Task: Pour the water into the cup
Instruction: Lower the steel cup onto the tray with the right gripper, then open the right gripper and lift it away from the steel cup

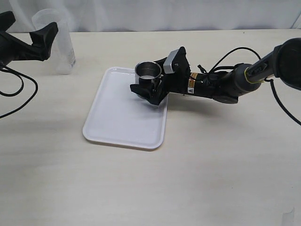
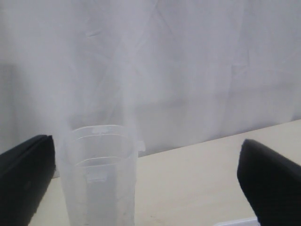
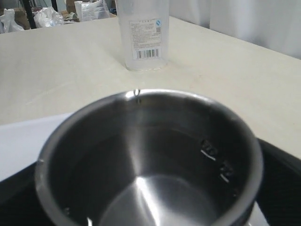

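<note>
At far left, the left gripper (image 2: 146, 160) hovers with jaws spread wide and empty, just beside a tall translucent plastic beaker (image 1: 60, 47) standing on the pale worktop (image 1: 211, 165). In the middle lies a white tray (image 1: 117, 117). Near the tray's back right corner the stainless-steel cup (image 1: 148, 74) stands upright between the jaws of the right gripper (image 1: 155, 81). Whether they clasp it cannot be told.

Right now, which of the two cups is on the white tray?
The short shiny steel cup; the tall translucent beaker stands off the tray.
</note>
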You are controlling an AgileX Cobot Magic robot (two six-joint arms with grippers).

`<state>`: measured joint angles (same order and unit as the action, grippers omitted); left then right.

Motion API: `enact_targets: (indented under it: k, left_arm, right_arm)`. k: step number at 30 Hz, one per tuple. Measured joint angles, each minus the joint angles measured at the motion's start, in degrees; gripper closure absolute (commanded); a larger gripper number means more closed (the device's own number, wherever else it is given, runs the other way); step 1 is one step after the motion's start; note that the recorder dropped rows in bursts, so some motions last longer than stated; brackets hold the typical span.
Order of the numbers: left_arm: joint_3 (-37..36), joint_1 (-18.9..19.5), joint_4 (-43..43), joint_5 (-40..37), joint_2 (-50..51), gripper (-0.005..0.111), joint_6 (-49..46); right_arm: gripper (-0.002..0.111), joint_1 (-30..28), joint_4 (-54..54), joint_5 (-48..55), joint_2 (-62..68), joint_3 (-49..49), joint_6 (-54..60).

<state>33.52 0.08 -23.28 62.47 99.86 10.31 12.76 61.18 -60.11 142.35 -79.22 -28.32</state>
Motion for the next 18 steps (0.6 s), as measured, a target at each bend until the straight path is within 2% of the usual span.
enact_targets:
  k: [2,18]
  left_arm:
    - [0.0,0.0,0.0,0.0,0.0,0.008,0.0]
    - [0.0,0.0,0.0,0.0,0.0,0.008,0.0]
  right_arm:
    - [-0.001,0.0,0.0,0.0,0.0,0.0,0.0]
    - [-0.001,0.0,0.25,-0.66,-4.66,0.0,-2.63]
